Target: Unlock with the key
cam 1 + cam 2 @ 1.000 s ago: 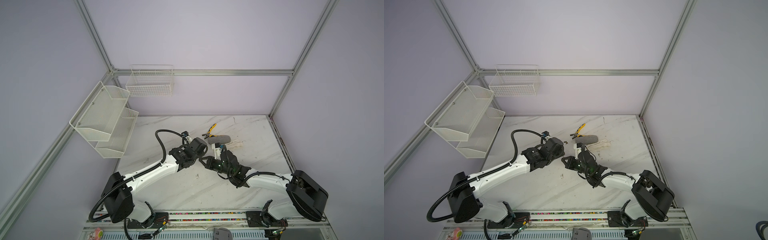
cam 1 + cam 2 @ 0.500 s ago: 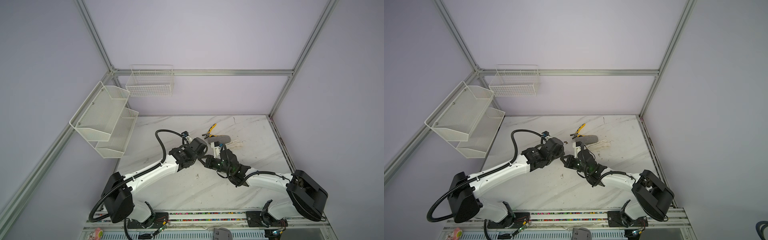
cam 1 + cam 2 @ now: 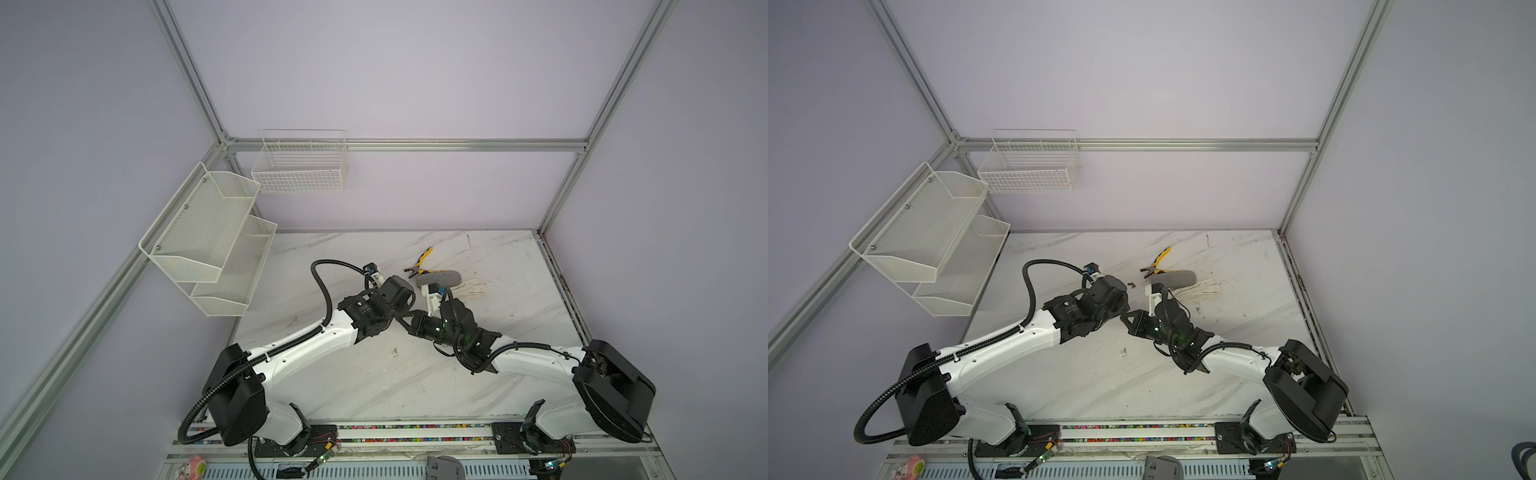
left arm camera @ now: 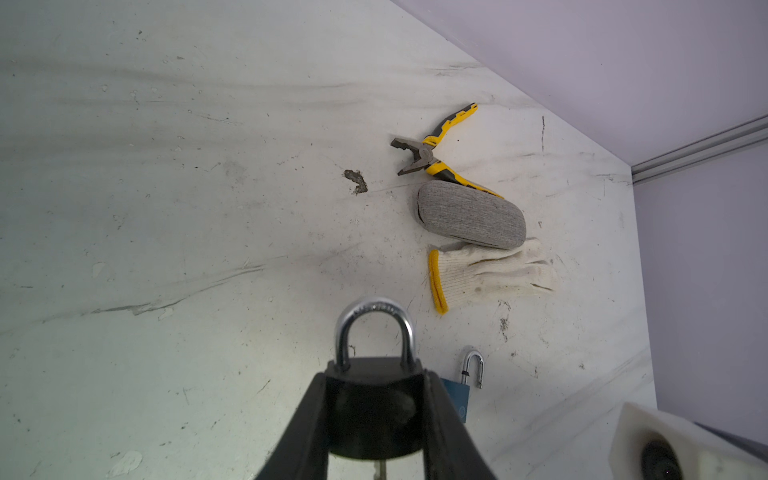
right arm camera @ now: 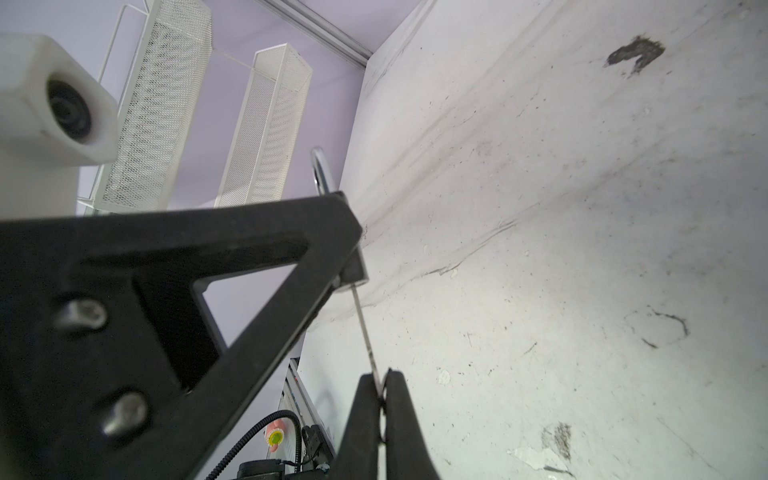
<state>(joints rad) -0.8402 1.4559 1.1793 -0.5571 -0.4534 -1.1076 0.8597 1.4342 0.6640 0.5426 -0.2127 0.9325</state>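
On the left wall hangs a white two-tier mesh shelf point(image 3: 208, 232), its lower tier overhanging the left edge of the surface point(image 3: 374, 386), and just right of it a white wire basket point(image 3: 299, 170) is fixed to the far wall, well above the marble. The near and left parts of the white marbled surface lie bare in both top views, stained and scuffed, giving broad room on those sides. The left arm reaches from the near left corner toward the middle, where the left gripper point(image 4: 376, 376) has its jaws part-way closed on the body of a black padlock point(image 4: 374, 419), the steel shackle seated in the body and pointing away from the wrist. The lock is held above the middle of the surface. From its underside a thin key point(image 5: 365, 332) runs straight to the right gripper point(image 5: 380, 378), whose jaws are pinched tight on the key's end; how deep the blade sits in the lock cannot be told. On the surface just right of the held lock lies a blue padlock point(image 4: 457, 395). Farther off, toward the far right, sit yellow-handled pliers point(image 4: 428, 156), a grey fabric case point(image 4: 469, 216) touching them, and a white knit glove point(image 4: 490, 274) with a yellow cuff against the case. Right of these, open marble runs to the right edge under the aluminium frame post point(image 3: 565, 183).
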